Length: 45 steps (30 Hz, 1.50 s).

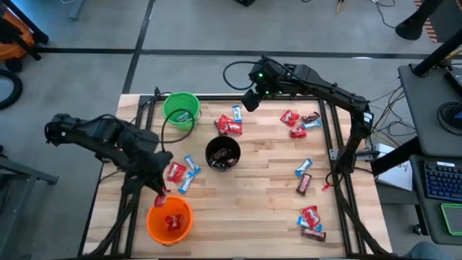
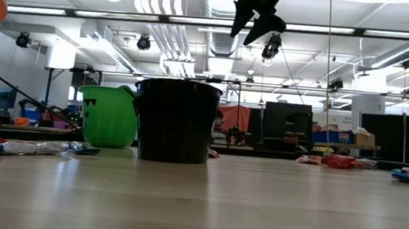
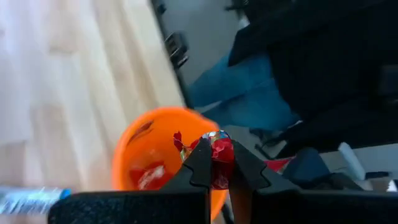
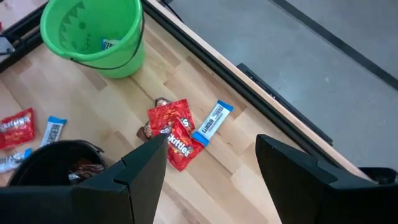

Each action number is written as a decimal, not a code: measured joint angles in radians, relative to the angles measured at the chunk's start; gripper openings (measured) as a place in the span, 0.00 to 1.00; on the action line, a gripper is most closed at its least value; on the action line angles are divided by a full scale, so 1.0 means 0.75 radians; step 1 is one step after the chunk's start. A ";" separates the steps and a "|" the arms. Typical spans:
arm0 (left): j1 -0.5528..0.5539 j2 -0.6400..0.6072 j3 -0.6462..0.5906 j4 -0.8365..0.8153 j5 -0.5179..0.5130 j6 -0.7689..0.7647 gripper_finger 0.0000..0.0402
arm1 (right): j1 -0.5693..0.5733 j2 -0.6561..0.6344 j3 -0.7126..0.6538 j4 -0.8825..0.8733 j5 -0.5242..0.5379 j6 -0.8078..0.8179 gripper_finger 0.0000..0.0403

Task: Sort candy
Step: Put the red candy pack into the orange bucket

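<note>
Above orange cup point(image 3: 149, 149), left gripper point(image 3: 214, 167) pinches (tightly) red candy point(image 3: 219, 152).

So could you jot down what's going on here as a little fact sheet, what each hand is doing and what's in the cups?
left hand: shut on a red candy, above the orange cup
right hand: open, empty, raised over the table's far edge
orange cup: red candy inside
black cup: dark candy inside
green cup: one blue-and-white candy
table: loose red, blue-and-white and brown candy in several clusters
</note>
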 joint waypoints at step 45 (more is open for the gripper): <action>-0.142 0.053 -0.014 0.150 -0.058 -0.265 0.11 | -0.006 0.000 0.000 -0.063 0.000 -0.009 0.59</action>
